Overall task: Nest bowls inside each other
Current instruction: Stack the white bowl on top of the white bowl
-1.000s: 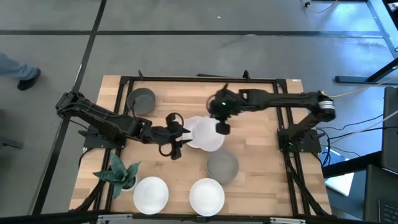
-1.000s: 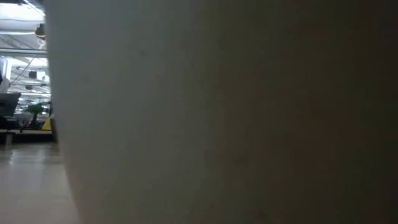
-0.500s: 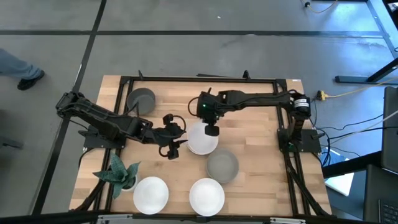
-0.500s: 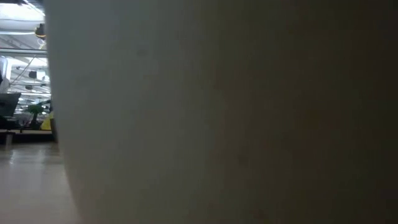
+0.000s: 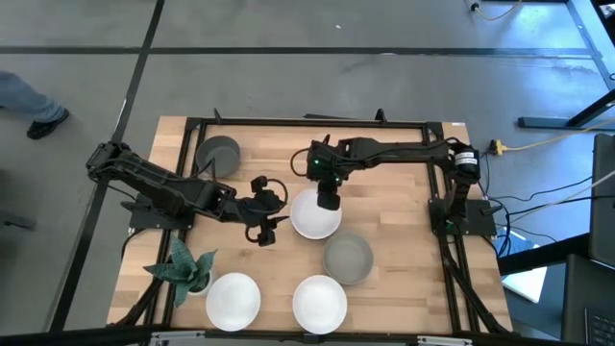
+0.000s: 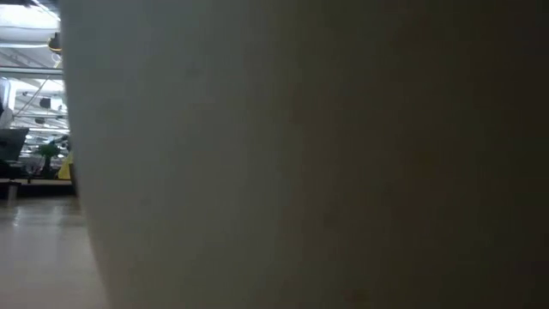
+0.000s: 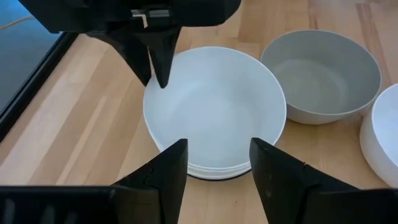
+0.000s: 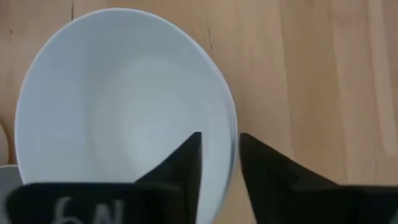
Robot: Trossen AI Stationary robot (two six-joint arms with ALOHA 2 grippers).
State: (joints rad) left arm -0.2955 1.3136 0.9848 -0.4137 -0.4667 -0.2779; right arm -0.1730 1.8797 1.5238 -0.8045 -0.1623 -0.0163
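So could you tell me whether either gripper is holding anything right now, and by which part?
The right gripper is opening over the white bowl's rim, not holding it. The left gripper is open beside it, holding nothing.

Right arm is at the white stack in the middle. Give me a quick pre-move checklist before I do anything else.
1. Right gripper over the rim of the top white bowl: ok; in the right wrist view its fingers straddle the rim.
2. Top white bowl seated in the stack: ok; left wrist view shows it level on layered rims.
3. Left gripper clear of the stack: ok; open, just beside it.
4. Grey bowl free to pick: ok; empty, apart from the stack.
5. Far grey bowl and two front white bowls: ok; unobstructed.
6. Low view usable: not ok; blocked.
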